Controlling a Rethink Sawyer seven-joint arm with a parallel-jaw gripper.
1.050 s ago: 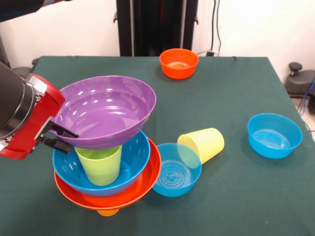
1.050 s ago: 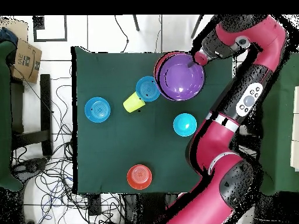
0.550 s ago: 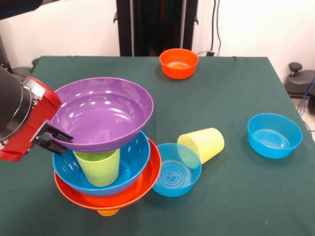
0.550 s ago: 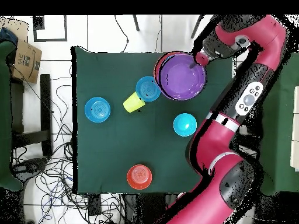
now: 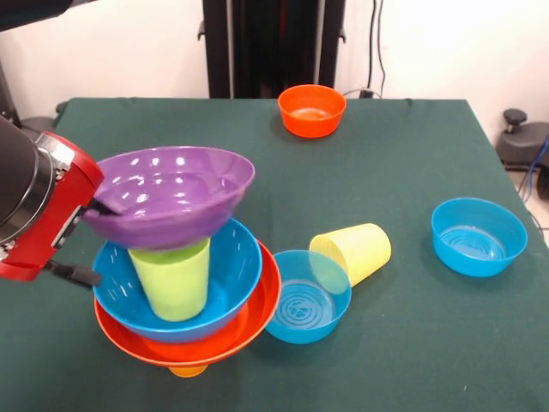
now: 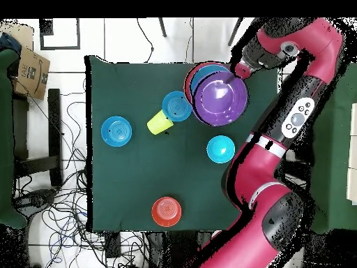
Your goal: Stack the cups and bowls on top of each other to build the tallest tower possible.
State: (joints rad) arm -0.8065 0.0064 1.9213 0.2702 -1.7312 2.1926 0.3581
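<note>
The tower stands at the table's front left: a large orange bowl [image 5: 257, 313] rests on an orange cup [image 5: 189, 371] and holds a large blue bowl [image 5: 233, 264]. A lime green cup [image 5: 174, 279] stands upright in the blue bowl. The purple bowl [image 5: 171, 193] sits on top of that cup, tilted slightly, and shows from above as purple bowl [image 6: 220, 101]. My gripper [image 5: 88, 240] is at the purple bowl's left rim, open. One finger reaches over the rim and the other hangs well below it. The gripper [image 6: 240, 70] also shows overhead.
A pale yellow cup [image 5: 356, 249] lies on its side against a medium blue bowl [image 5: 302, 300] right of the tower. Another blue bowl [image 5: 479, 236] sits far right, and a small orange bowl [image 5: 311, 110] at the far edge. Overhead, a small blue bowl [image 6: 220, 149] lies beside the arm.
The purple bowl came down and levelled onto the green cup. My gripper's fingers, clamped on its rim before, have spread apart and let it go.
</note>
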